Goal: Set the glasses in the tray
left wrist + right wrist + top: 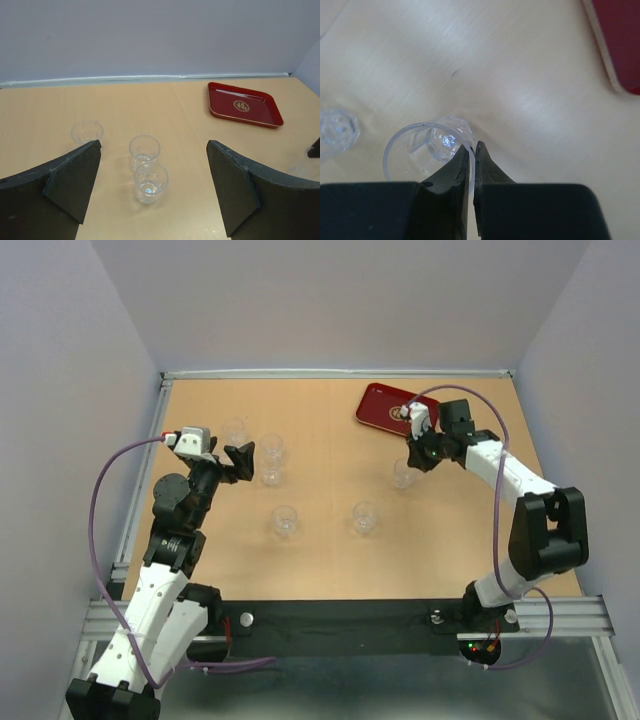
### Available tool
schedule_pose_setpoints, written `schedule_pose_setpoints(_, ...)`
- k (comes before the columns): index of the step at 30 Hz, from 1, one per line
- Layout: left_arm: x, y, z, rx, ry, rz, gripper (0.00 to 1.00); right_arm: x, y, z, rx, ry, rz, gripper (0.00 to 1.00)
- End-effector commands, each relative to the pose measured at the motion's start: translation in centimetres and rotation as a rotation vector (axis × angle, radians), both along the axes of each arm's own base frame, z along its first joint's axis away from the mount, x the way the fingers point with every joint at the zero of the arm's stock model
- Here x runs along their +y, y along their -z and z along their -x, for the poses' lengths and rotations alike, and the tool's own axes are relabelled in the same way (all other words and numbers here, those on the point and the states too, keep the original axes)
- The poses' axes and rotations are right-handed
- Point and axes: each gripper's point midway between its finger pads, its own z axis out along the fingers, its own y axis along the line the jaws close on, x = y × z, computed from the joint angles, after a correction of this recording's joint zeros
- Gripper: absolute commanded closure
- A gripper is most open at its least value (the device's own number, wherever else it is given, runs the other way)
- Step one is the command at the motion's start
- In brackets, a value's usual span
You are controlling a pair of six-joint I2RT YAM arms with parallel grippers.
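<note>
The left gripper [153, 150] is hanging with its jaws spread wide, holding nothing. Two glasses [151, 181] are standing one behind the other just ahead of it, in line with the gap between its fingers. A third glass [87, 131] is sitting just beyond its left fingertip. The tray [245, 105] is lying well ahead, off to its right. The right gripper [472, 148] is pinching the near rim of a fourth glass [427, 145], its fingers almost touching, with the tray's corner just ahead on its right.
</note>
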Motion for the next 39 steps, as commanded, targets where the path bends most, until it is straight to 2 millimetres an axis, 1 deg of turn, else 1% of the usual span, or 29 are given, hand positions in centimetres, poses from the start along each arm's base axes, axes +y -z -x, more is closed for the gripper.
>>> schedule_pose_setpoints(1, -0.3, -4.0, 0.6, -0.104, 0.019, 0.025, 0.01, -0.5, -4.0, -6.6, -0.171, 0.169, 0.013, 0.99)
schedule_pose_setpoints(2, -0.3, -4.0, 0.6, -0.106, 0.019, 0.024, 0.01, -0.3, -4.3, -8.4, -0.194, 0.194, -0.001, 1.0)
schedule_pose_setpoints(4, -0.3, -4.0, 0.6, -0.104, 0.019, 0.024, 0.01, -0.1, -4.9, -10.5, -0.204, 0.265, -0.033, 1.0)
schedule_pose_setpoints(5, -0.3, -4.0, 0.7, -0.104, 0.02, 0.022, 0.01, 0.1, -6.4, -12.1, -0.236, 0.288, -0.053, 1.0)
schedule_pose_setpoints(6, -0.3, -3.9, 0.6, -0.103, 0.021, 0.023, 0.01, 0.3, -5.2, -13.2, -0.195, 0.331, -0.069, 1.0)
schedule_pose_setpoints(7, -0.3, -3.9, 0.6, -0.103, 0.02, 0.022, 0.01, 0.1, -5.1, -14.1, -0.194, 0.368, -0.067, 1.0)
schedule_pose_setpoints(8, -0.3, -3.9, 0.6, -0.102, 0.02, 0.021, 0.01, 0.2, -5.4, -15.2, -0.201, 0.394, -0.075, 1.0)
schedule_pose_setpoints(9, -0.3, -3.9, 0.6, -0.101, 0.019, 0.022, 0.01, 0.4, -5.5, -16.9, -0.197, 0.437, -0.097, 1.0)
schedule_pose_setpoints(10, -0.3, -3.7, 0.5, -0.097, 0.02, 0.019, 0.01, 0.2, -5.9, -17.8, -0.212, 0.468, -0.096, 0.99)
schedule_pose_setpoints(11, -0.3, -3.7, 0.5, -0.098, 0.017, 0.018, 0.01, 0.2, -5.9, -18.6, -0.217, 0.488, -0.097, 1.0)
schedule_pose_setpoints(12, -0.3, -3.6, 0.4, -0.095, 0.018, 0.017, 0.01, 0.2, -6.4, -20.1, -0.237, 0.528, -0.105, 1.0)
schedule_pose_setpoints(14, -0.4, -3.6, 0.4, -0.094, 0.018, 0.016, 0.01, 0.0, -6.5, -21.5, -0.25, 0.566, -0.105, 1.0)
schedule_pose_setpoints(15, -0.3, -3.6, 0.3, -0.092, 0.017, 0.015, 0.01, 0.2, -6.9, -22.2, -0.265, 0.577, -0.111, 0.99)
schedule_pose_setpoints(16, -0.4, -3.5, 0.3, -0.089, 0.02, 0.014, 0.01, 0.3, -6.8, -23.3, -0.278, 0.586, -0.111, 1.0)
schedule_pose_setpoints(17, -0.4, -3.5, 0.2, -0.09, 0.019, 0.011, 0.01, 0.4, -7.0, -23.8, -0.286, 0.588, -0.114, 1.0)
schedule_pose_setpoints(18, -0.4, -3.5, 0.2, -0.09, 0.018, 0.013, 0.01, 0.8, -7.8, -24.6, -0.296, 0.609, -0.144, 1.0)
schedule_pose_setpoints(20, -0.4, -3.3, 0.2, -0.086, 0.018, 0.01, 0.01, 1.1, -7.7, -25.4, -0.304, 0.622, -0.15, 0.99)
schedule_pose_setpoints(21, -0.4, -3.3, 0.1, -0.086, 0.017, 0.007, 0.01, 0.8, -6.3, -26.0, -0.295, 0.645, -0.127, 0.99)
schedule_pose_setpoints(22, -0.4, -3.2, 0.1, -0.082, 0.02, 0.006, 0.01, 0.9, -6.9, -26.7, -0.316, 0.656, -0.136, 0.99)
schedule_pose_setpoints(23, -0.4, -3.2, 0.1, -0.083, 0.017, 0.007, 0.01, 1.1, -6.6, -27.1, -0.316, 0.658, -0.135, 0.99)
schedule_pose_setpoints(24, -0.4, -3.2, 0.0, -0.082, 0.017, 0.006, 0.01, 1.3, -5.5, -27.6, -0.306, 0.66, -0.128, 1.0)
schedule_pose_setpoints(25, -0.4, -3.2, 0.0, -0.082, 0.019, 0.005, 0.01, 1.4, -5.3, -28.0, -0.313, 0.67, -0.123, 0.99)
schedule_pose_setpoints(26, -0.4, -3.1, 0.0, -0.081, 0.019, 0.003, 0.01, 1.6, -6.1, -28.7, -0.333, 0.673, -0.137, 1.0)
schedule_pose_setpoints(27, -0.4, -3.1, -0.1, -0.078, 0.019, 0.004, 0.01, 1.8, -4.9, -29.1, -0.323, 0.678, -0.131, 0.99)
schedule_pose_setpoints(30, -0.5, -2.9, -0.2, -0.072, 0.022, 0.001, 0.01, 2.1, -4.8, -30.5, -0.344, 0.691, -0.142, 1.0)
schedule_pose_setpoints(33, -0.5, -2.9, -0.2, -0.075, 0.021, -0.002, 0.01, 2.2, -4.9, -31.4, -0.366, 0.703, -0.143, 1.0)
schedule_pose_setpoints(34, -0.5, -2.9, -0.2, -0.073, 0.021, -0.002, 0.01, 2.2, -5.5, -31.8, -0.383, 0.703, -0.147, 1.0)
schedule_pose_setpoints(35, -0.5, -2.9, -0.2, -0.073, 0.021, -0.001, 0.01, 2.1, -5.1, -32.1, -0.388, 0.709, -0.142, 1.0)
schedule_pose_setpoints(39, -0.5, -2.7, -0.3, -0.067, 0.021, -0.004, 0.01, 2.1, -4.7, -32.4, -0.403, 0.709, -0.134, 0.99)
